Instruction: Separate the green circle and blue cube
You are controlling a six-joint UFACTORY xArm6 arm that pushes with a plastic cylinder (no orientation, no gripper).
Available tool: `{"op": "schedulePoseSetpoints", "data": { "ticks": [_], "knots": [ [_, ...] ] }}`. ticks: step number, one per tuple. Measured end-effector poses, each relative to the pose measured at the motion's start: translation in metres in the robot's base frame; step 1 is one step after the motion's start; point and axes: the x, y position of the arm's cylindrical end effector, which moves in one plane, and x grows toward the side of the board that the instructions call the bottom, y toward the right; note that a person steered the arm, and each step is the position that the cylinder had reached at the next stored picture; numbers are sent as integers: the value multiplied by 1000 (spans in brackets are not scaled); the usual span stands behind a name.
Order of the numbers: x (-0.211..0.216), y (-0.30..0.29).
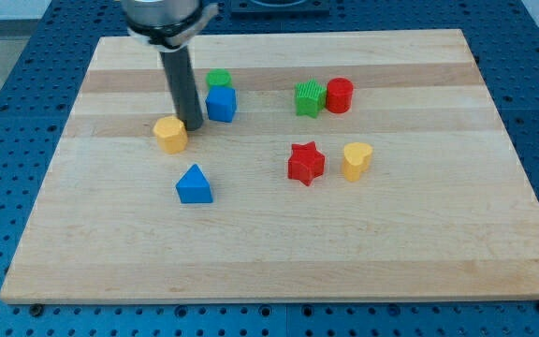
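A pale wooden board (pixel 279 243) is laid on a blue perforated table (pixel 7 84), and the blocks are spread across its upper half. The green circle (pixel 218 79) is found near the view's top, left of centre, with the blue cube (pixel 221 104) directly below it and touching it; only the upper part of the green circle is seen, the rest being hidden behind the cube. The pair is stacked along a line running from the view's top to its bottom. Neither block has a clear long axis, and one flat face of the cube is turned toward the view's bottom.

No gripper is carried by the arm, so nothing is grasped; a dark rod is ended by my tip (pixel 193 125), which is set on the board just left of the blue cube's lower left corner and just right of the yellow block (pixel 170 134), whose shape looks roughly hexagonal. The rod's upper mount is cut off by the view's top edge.

A blue triangle (pixel 194 184) is placed below these. To the view's right, a green block (pixel 309 98), of a ribbed shape hard to make out, is touched by a red cylinder (pixel 340 95). Lower down, a red star (pixel 306 164) and a yellow heart (pixel 356 160) are set near one another.
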Motion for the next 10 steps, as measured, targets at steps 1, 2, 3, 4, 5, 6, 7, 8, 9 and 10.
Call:
{"op": "schedulePoseSetpoints", "data": {
  "ticks": [1,2,3,4,5,6,7,8,9,10],
  "knots": [
    [-3,-31],
    [-11,-32],
    [-11,-21],
    [-15,1],
    [-24,25],
    [-24,45],
    [-24,53],
    [-24,63],
    [-24,73],
    [-28,76]
  ]
}}
